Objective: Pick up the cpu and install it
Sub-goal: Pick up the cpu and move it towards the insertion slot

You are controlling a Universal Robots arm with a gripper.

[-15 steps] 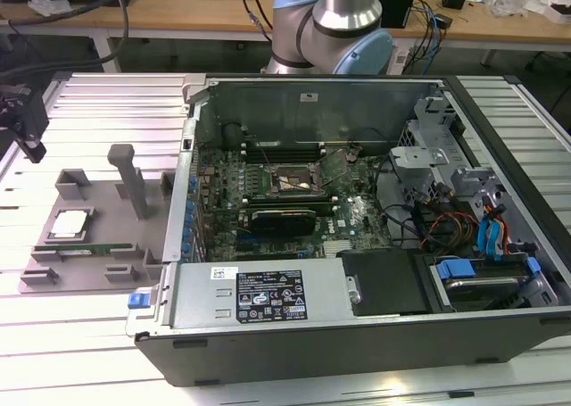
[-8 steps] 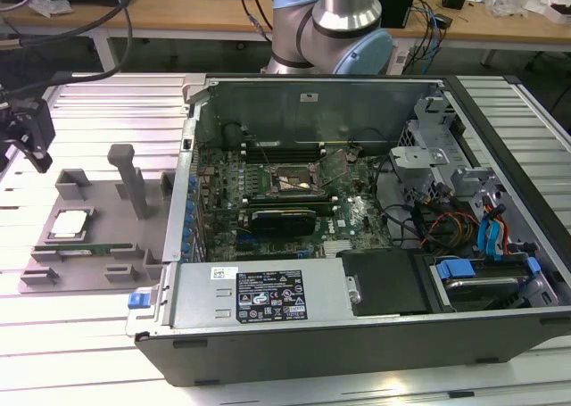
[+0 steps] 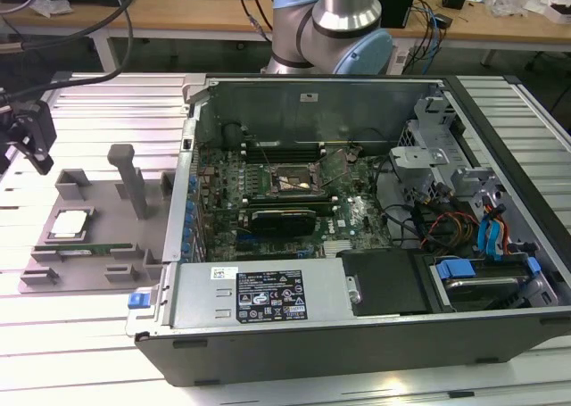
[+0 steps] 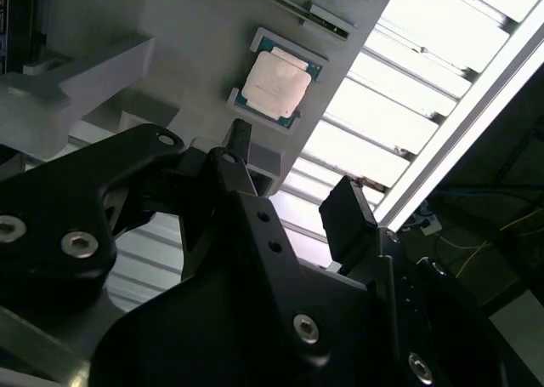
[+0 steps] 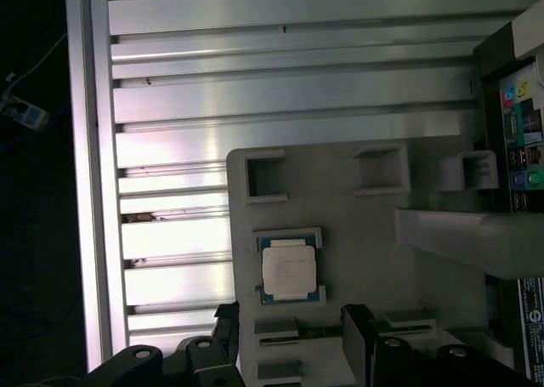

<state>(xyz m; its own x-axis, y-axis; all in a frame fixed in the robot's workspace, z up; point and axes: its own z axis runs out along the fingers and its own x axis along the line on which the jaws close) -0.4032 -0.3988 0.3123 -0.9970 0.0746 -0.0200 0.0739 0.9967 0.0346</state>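
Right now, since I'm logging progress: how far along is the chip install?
Nothing looks done yet: the chip lies in its pocket on the grey tray. In hand: the gripper hangs open and empty near the tray, clear of the chip. Left: the pickup, and the seating in the socket inside the computer case.

Clear above the small square silver-topped cpu (image 3: 71,225), nothing over it. Tall grey plastic post (image 3: 132,178) on the grey plastic tray (image 3: 40,279) stands near, exterior view's right. Grey metal computer case (image 3: 181,214) wall just past tray.
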